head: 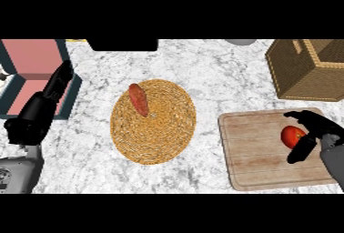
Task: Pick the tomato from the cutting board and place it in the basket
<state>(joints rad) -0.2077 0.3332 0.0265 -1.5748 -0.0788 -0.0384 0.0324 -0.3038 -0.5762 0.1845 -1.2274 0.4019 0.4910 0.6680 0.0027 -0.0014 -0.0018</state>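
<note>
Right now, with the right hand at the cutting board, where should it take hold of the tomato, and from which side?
Grip the tomato across its round middle, coming from above and its right. It lies near the right edge of the cutting board, and the right hand is already curled around that side, fingers over the top and thumb below. Its left side is bare board, so nothing blocks closing there.

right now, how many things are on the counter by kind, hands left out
Food: 2, the tomato and a reddish sweet potato
Boards and mats: 2, the cutting board and a round woven mat
Containers: 2, the wicker basket and a pink tray with a dark rim
Total: 6. Items cut off at the top edge are not counted.
</note>
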